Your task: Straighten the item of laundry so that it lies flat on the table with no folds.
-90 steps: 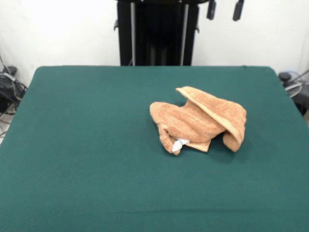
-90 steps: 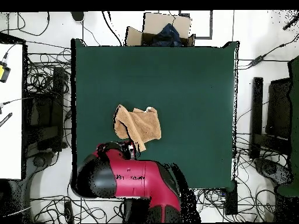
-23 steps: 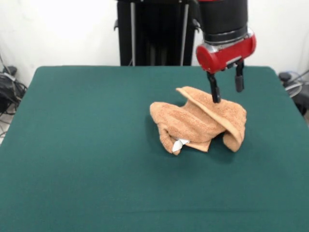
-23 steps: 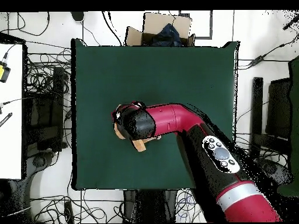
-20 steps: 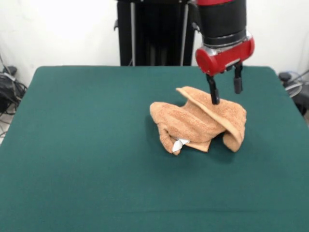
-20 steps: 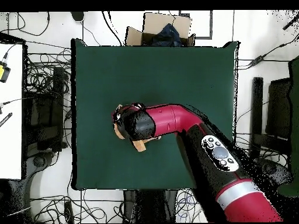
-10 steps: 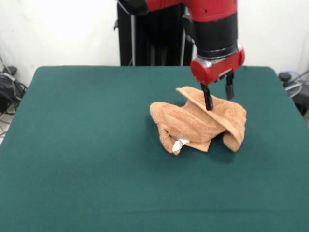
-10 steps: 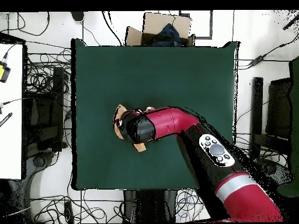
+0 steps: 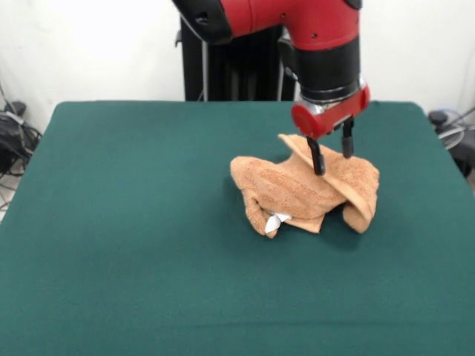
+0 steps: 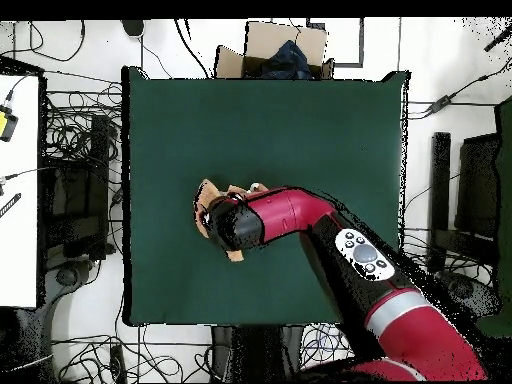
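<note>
Orange-tan crumpled towel (image 9: 304,189) directly under the claw (image 9: 331,158), fingers spread, tips at its upper fold.

Light orange-tan terry-cloth towel (image 9: 297,189) (image 10: 208,200): uniform colour, smoother woven border band along folded edge; small white tag (image 9: 276,221). Large rectangular table (image 9: 133,222) (image 10: 300,130): plain dark green felt-like top. Robot arm (image 9: 297,22) (image 10: 310,225): glossy red shell, black segments; gripper (image 9: 331,152) fingers black.
</note>
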Robot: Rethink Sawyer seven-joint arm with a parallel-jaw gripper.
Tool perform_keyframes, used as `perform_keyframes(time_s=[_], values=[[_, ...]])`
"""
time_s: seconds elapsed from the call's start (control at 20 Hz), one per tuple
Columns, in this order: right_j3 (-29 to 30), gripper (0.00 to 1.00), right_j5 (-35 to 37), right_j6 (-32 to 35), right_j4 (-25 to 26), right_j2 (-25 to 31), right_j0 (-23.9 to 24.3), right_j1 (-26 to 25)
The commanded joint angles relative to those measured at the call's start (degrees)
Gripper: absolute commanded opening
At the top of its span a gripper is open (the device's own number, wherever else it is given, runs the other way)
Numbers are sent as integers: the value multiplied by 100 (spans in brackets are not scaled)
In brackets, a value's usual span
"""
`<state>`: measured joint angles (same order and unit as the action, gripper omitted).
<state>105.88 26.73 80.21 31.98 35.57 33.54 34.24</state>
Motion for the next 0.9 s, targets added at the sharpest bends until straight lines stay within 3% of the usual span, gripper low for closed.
perform_keyframes(time_s=[0.05, 0.55, 0.9], values=[[107, 100, -94, -335, 446, 226, 39, -104], [169, 100, -188, -343, 644, 172, 120, -139], [14, 100, 61, -487, 524, 277, 168, -116]])
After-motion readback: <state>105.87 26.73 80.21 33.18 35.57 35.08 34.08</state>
